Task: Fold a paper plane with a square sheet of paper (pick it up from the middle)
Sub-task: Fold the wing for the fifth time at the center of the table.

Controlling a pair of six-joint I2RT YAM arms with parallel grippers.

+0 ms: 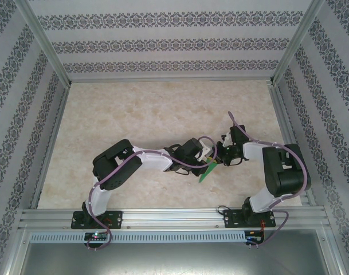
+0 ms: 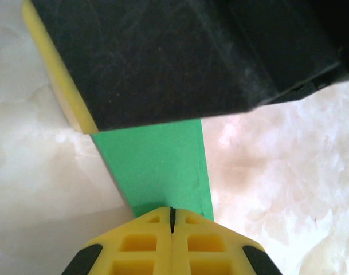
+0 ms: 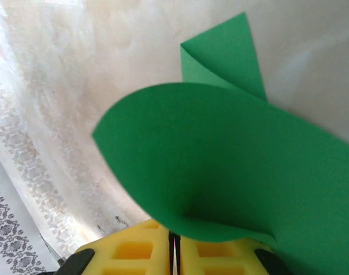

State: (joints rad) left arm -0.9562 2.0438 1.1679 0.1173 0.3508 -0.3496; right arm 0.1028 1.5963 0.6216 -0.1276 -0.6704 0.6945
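Paper (image 1: 209, 170), bright green, sits over the front middle of the table (image 1: 134, 114), between the two grippers, one tip pointing at the near edge. On its left, the left gripper (image 1: 202, 153) has its yellow jaws pressed together on the sheet. Its wrist view shows them pinching the near end of a flat green strip, whose far end runs under a black, yellow-edged part (image 2: 180, 57). On the right, the right gripper (image 1: 223, 155) has the paper between its jaws, not yet closed on it. Its wrist view adds what the top view cannot show: the sheet bulges in a broad curve over the fingers (image 3: 134, 252), with a folded flap (image 3: 226, 51) behind.
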